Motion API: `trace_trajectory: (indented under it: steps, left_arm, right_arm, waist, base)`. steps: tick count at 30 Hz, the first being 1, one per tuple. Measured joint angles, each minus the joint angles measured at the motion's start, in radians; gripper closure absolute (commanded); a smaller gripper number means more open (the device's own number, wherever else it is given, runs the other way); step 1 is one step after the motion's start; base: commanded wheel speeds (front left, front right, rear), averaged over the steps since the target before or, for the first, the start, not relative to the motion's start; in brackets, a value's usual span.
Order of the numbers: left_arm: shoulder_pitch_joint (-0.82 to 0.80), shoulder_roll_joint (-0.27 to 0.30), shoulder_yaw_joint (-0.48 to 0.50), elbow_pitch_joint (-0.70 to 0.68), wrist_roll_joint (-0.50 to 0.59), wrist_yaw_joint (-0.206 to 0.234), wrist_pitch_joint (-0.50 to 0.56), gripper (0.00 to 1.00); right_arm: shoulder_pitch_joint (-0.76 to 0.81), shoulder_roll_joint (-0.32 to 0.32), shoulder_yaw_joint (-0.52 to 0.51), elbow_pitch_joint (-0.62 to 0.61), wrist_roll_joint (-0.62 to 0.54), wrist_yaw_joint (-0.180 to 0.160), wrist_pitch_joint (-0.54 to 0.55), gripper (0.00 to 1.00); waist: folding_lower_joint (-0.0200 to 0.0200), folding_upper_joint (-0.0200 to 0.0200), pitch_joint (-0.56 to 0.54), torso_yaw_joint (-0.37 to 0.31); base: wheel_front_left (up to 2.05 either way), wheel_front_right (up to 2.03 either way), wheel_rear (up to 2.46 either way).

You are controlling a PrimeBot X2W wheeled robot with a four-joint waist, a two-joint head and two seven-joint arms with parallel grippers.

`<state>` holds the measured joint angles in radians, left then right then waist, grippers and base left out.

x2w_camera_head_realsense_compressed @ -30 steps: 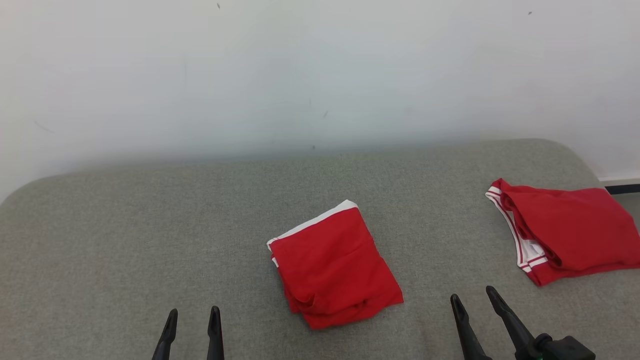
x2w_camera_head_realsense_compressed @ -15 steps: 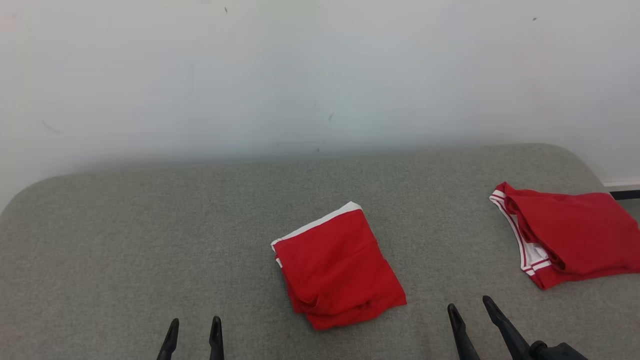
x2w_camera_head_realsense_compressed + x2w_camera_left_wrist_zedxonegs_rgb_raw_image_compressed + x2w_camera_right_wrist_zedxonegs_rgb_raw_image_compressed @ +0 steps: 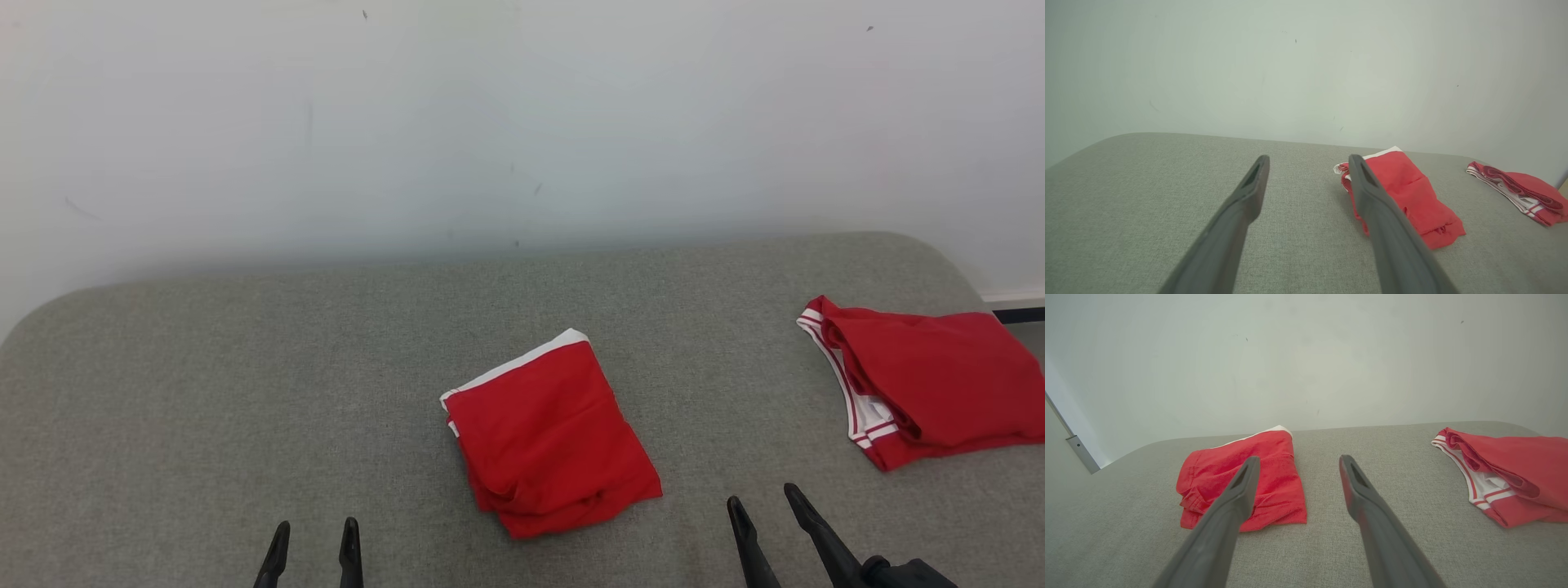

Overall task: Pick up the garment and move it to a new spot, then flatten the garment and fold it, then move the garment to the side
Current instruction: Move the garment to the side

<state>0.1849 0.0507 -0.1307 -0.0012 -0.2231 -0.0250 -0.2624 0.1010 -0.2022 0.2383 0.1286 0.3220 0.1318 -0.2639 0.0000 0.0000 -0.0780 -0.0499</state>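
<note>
A plain indoor room with a padded work surface; home or lab, I cannot tell.
A grey fabric-covered pad [image 3: 245,392] with rounded corners sits against a white painted wall [image 3: 522,122] flecked with small dark marks. A folded red garment [image 3: 551,437] lies near the pad's middle, a second red garment [image 3: 931,380] at its right edge. A dark skirting strip [image 3: 1016,312] runs beyond the far right corner.

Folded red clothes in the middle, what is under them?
The folded red garment lies flat on the grey cushion, which shows all around it. A white band peeks out at its far edge. Whatever lies right beneath the cloth is covered, so I cannot tell.
</note>
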Motion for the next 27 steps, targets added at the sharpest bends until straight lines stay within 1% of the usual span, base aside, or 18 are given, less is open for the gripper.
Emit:
trace_trajectory:
  steps: [13, 19, 22, 25, 27]
  left_arm:
    - [-0.001, 0.000, -0.001, -0.003, 0.012, 0.007, 0.000, 0.00]
    - [-0.001, 0.000, -0.001, 0.000, 0.012, 0.007, 0.000, 0.00]
    - [-0.007, 0.000, -0.007, 0.000, 0.012, -0.001, 0.000, 0.00]
    - [-0.018, 0.000, -0.019, -0.005, 0.012, -0.002, 0.000, 0.00]
    - [-0.027, 0.000, -0.029, -0.015, 0.012, -0.002, 0.000, 0.00]
  right_arm:
    - [-0.001, 0.004, 0.004, -0.001, -0.004, 0.000, 0.000, 0.00]
    - [-0.011, 0.009, 0.008, 0.019, -0.007, 0.000, 0.000, 0.00]
    - [-0.034, 0.009, 0.019, 0.045, -0.007, 0.000, 0.000, 0.00]
    - [-0.077, 0.009, 0.033, 0.082, 0.030, 0.000, 0.000, 0.00]
    - [-0.120, 0.002, 0.068, 0.131, 0.081, 0.000, 0.000, 0.00]
  waist:
    - [0.0000, 0.0000, 0.008, 0.010]
    - [0.0000, 0.0000, 0.014, 0.012]
    - [0.0000, 0.0000, 0.022, 0.016]
    - [0.0000, 0.0000, 0.033, 0.025]
    - [0.0000, 0.0000, 0.044, 0.032]
  base:
    - [0.00, 0.00, 0.00]
    - [0.00, 0.00, 0.00]
    - [0.00, 0.00, 0.00]
    - [0.00, 0.00, 0.00]
    - [0.00, 0.00, 0.00]
